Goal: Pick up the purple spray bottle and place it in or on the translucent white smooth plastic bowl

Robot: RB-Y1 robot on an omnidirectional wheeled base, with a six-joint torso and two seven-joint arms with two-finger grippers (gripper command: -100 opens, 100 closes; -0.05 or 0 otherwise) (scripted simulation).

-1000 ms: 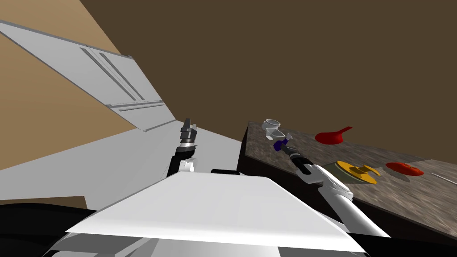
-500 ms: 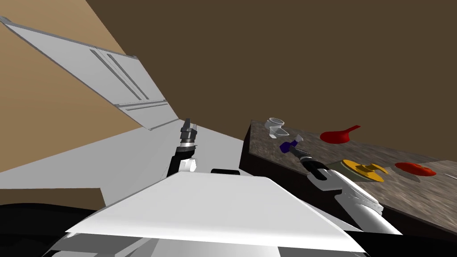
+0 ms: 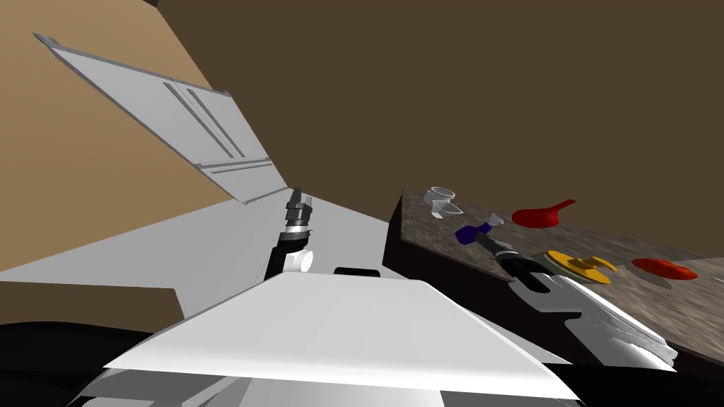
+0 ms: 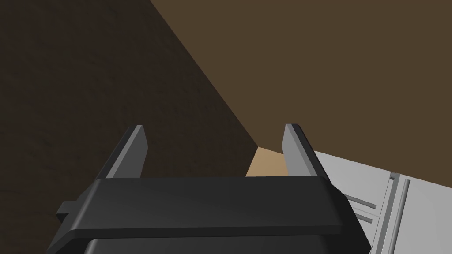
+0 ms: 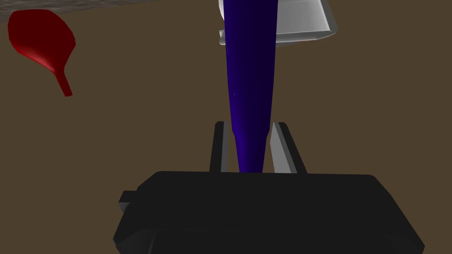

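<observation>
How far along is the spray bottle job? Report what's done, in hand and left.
Done: the right tool is shut on the purple spray bottle, fingers pressing its sides. In hand: the bottle is held over the counter, near the white bowl but not in it. Left: bring it over the bowl, lower and release. The left tool is open.

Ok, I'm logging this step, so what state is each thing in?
right claw, shut on the purple spray bottle.
purple spray bottle, gripped, not yet in the white bowl.
white bowl, upright on the counter.
left claw, open, empty.
</observation>
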